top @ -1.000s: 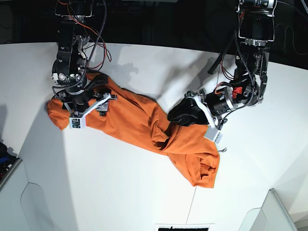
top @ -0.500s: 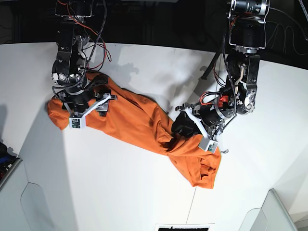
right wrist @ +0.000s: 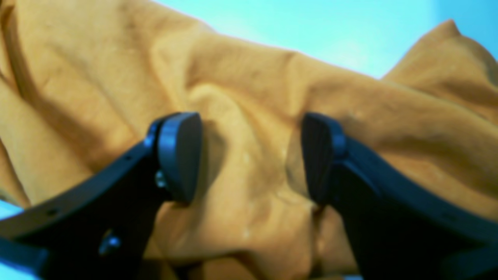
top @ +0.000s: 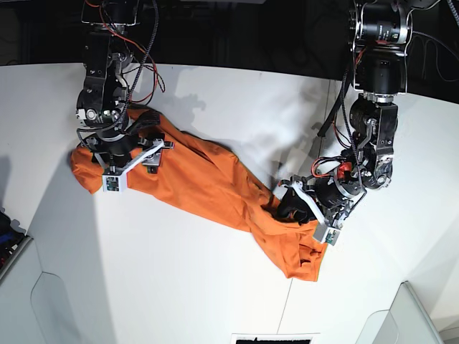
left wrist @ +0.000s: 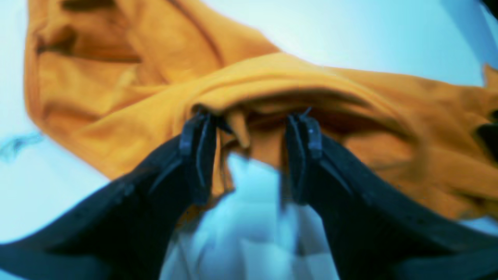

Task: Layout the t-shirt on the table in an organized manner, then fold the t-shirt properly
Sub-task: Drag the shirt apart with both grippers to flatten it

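Base view: right arm at the view's left reaches straight down from the far edge, right gripper [top: 134, 159] low over one end of the t-shirt [top: 208, 179]. Right wrist view shows its jaws spread, pads [right wrist: 181, 153] resting on rumpled fabric with a loose ridge between them, nothing pinched. Left arm at the view's right drops from the far edge and bends inward at the wrist; left gripper [top: 300, 210] sits at the shirt's other end. Left wrist view: jaws apart, fingertips [left wrist: 198, 132] tucked under a raised fold [left wrist: 272, 83], cloth hanging between them, not clamped. T-shirt lies bunched in a diagonal band across the table [top: 179, 279]. White top, thin dark seam [top: 285, 308] near front edge, dark background behind.
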You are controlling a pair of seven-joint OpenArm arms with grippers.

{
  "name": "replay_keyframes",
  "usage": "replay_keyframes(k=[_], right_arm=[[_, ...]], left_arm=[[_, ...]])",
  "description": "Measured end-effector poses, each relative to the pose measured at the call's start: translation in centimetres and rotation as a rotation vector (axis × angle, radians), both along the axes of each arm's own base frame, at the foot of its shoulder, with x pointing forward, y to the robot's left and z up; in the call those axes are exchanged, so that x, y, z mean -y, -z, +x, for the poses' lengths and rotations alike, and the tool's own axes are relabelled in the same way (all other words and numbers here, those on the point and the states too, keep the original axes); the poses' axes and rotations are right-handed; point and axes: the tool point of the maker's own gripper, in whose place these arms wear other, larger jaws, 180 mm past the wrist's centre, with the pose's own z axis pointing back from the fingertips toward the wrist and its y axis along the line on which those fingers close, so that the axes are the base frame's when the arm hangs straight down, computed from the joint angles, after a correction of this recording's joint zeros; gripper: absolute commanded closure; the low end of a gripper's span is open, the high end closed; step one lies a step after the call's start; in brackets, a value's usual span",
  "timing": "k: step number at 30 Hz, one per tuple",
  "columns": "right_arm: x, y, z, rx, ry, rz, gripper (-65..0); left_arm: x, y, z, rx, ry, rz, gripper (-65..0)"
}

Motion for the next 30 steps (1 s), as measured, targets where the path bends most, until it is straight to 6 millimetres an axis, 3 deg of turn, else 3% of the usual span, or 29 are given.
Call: replay_keyframes(k=[7,11,12,17,20,25,30], right_arm=[[0.0,0.0,0.0,0.0,0.0,0.0,-40.1],[0.0,0.0,0.0,0.0,0.0,0.0,-40.1],[0.0,0.0,0.0,0.0,0.0,0.0,-40.1],[0.0,0.0,0.0,0.0,0.0,0.0,-40.1],[0.1,0.0,0.0,-0.001,0.0,-0.008,-40.1],[0.9,0.0,0.0,0.004,-0.003,-0.033,-40.1],[2.8,0.0,0.0,0.004,-0.005,-0.08,-40.1]], left_arm=[[-2.0,0.5,2.3,0.017,-0.087,0.028,-29.8],[-1.9,0.7,2.4,0.016,-0.091,0.024,-1.1],[-1.9,0.7,2.4,0.015,-0.091,0.022,0.0],[-1.5,0.9,1.8,-0.021,-0.054,0.027,0.0],[-1.0,-1.1,0.7,-0.014,0.072,-0.004,0.0],[-3.5,-6.4,-1.9,0.061,0.221,0.033,0.0],[-6.5,-7.2,-4.9,0.013,0.282,0.136,0.0]])
